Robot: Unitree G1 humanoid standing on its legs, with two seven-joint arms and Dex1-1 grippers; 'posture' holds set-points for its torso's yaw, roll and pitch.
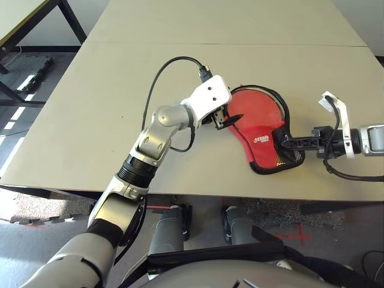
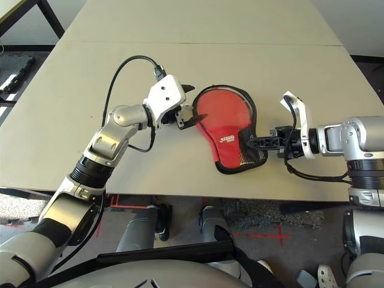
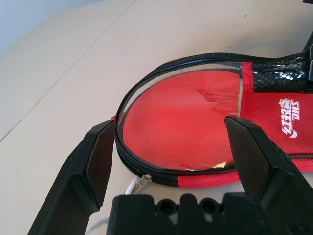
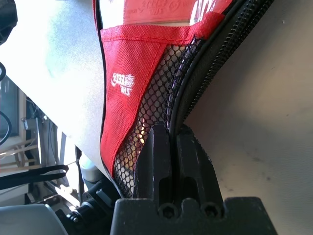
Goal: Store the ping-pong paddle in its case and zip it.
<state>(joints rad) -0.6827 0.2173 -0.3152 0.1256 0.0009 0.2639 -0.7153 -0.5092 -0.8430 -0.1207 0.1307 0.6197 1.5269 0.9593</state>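
The case [image 1: 262, 135] lies on the table [image 1: 180, 66] with the paddle's red face [image 3: 181, 117] showing through its clear window, and the right gripper [image 4: 172, 142] pinches the case's edge beside the mesh pocket [image 4: 151, 93], at the narrow end. The left gripper [image 3: 171, 156], its fingers spread wide and empty, hangs over the case's rounded end, where the zipper pull [image 3: 142, 183] sits at the rim. Closing looks like the step in hand: the right should anchor the edge firmly while the left takes the pull squarely and draws it smoothly along the rim, clear of fabric.
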